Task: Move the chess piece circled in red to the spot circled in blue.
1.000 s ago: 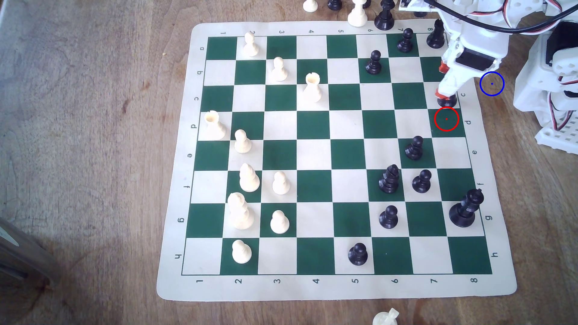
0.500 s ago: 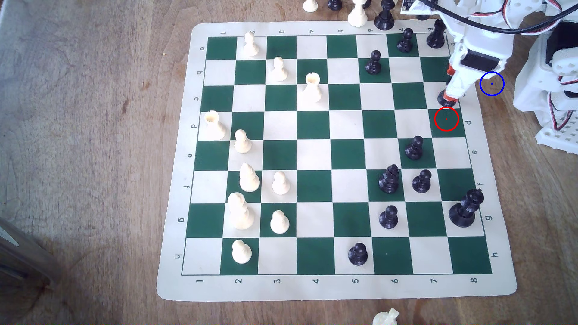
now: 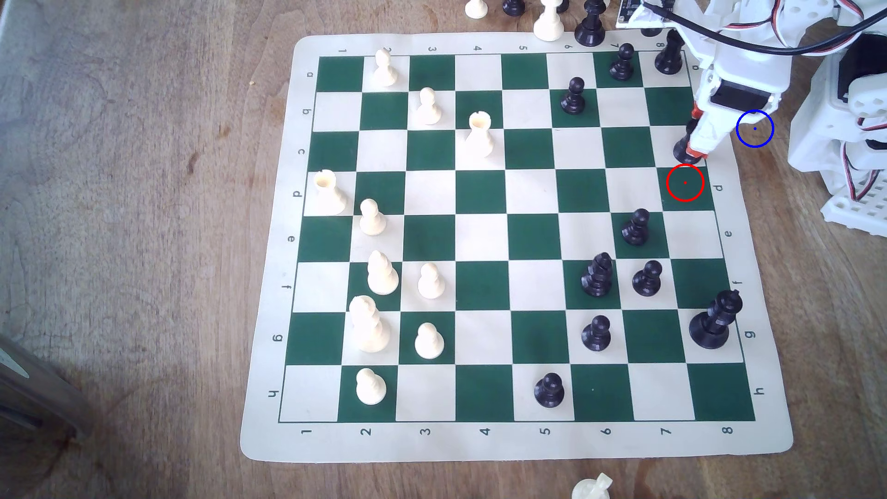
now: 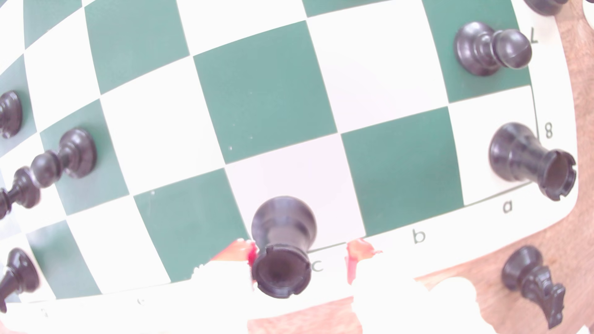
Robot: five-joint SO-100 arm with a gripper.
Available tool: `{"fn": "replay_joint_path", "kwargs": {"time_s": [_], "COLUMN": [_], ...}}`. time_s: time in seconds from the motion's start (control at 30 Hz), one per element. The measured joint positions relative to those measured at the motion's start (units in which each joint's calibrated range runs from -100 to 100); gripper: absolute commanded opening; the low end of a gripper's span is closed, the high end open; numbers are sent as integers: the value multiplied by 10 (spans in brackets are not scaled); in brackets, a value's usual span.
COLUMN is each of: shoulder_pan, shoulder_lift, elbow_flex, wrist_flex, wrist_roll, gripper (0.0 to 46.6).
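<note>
In the exterior view, the black rook (image 3: pixel 682 149) stands at the right edge of the chessboard (image 3: pixel 504 240), on the light square just above the red ring (image 3: pixel 685 182), which now encloses only bare green. The tool (image 3: pixel 697 152) sits low over the rook, its orange-tipped fingers (image 3: pixel 694 113) either side of it, and hides most of the piece. The blue ring (image 3: pixel 754 128) lies off the board on the bare wood of the bench (image 3: pixel 144 192), to the exterior view's right of the rook and slightly higher, with the white arm body overlapping the ring's upper edge. A second black rook (image 3: pixel 668 55) stands further up from the carried one, in the board's corner.

In the wrist view, the rook (image 4: pixel 281 247) appears from above, crenellated head nearest the camera, base over the white square by the letter c. One orange fingertip (image 4: pixel 239 252) touches the head; the other (image 4: pixel 356 255) stands visibly apart from it. So the tool looks partly open around the piece, one side touching, not clamped.

The step in hand appears to be the carry from the red ring toward the blue one, partway done, with the grip itself in doubt. Whether the base is lifted or resting on the board I cannot tell. The next move likely calls for a firm closure on the head, then travel over the board's border onto the wood, keeping the rook upright and clear of the knight (image 4: pixel 535 284) standing off the board beyond the corner.
</note>
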Motion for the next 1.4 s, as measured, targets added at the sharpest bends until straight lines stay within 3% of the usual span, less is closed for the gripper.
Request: {"fn": "replay_joint_path", "kwargs": {"time_s": [0.33, 0.43, 0.47, 0.5, 0.77, 1.03, 1.4], "shoulder_pan": [-13, -17, -18, -21, -27, -23, 105], "shoulder_lift": [-7, -7, -7, -7, -7, -17, -22], "elbow_flex": [0, 0, 0, 0, -1, -133, -144], "wrist_flex": [-3, -6, -6, -6, -2, 120, 193], "wrist_roll": [-11, -12, -12, -11, -11, -16, 12], "gripper": [136, 90, 5, 2, 2, 2, 2]}}
